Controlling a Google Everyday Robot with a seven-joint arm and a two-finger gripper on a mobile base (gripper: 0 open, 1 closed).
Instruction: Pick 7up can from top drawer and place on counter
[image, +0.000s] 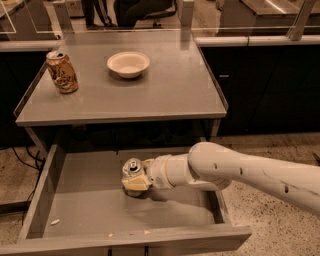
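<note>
The 7up can (132, 167) stands upright on the floor of the open top drawer (85, 200), near its middle. My gripper (136, 176) reaches in from the right and is closed around the can, with one pale finger (135, 184) against its near side and the other behind it. The can still rests on the drawer floor. My white arm (235, 172) crosses the drawer's right wall. The counter (165, 95) lies above and behind the drawer.
A larger orange-gold can (62, 72) stands at the counter's left edge, with a white bowl (128, 64) near the back middle. Small crumbs (54, 221) lie on the drawer floor at the front left. Dark cabinets flank the counter.
</note>
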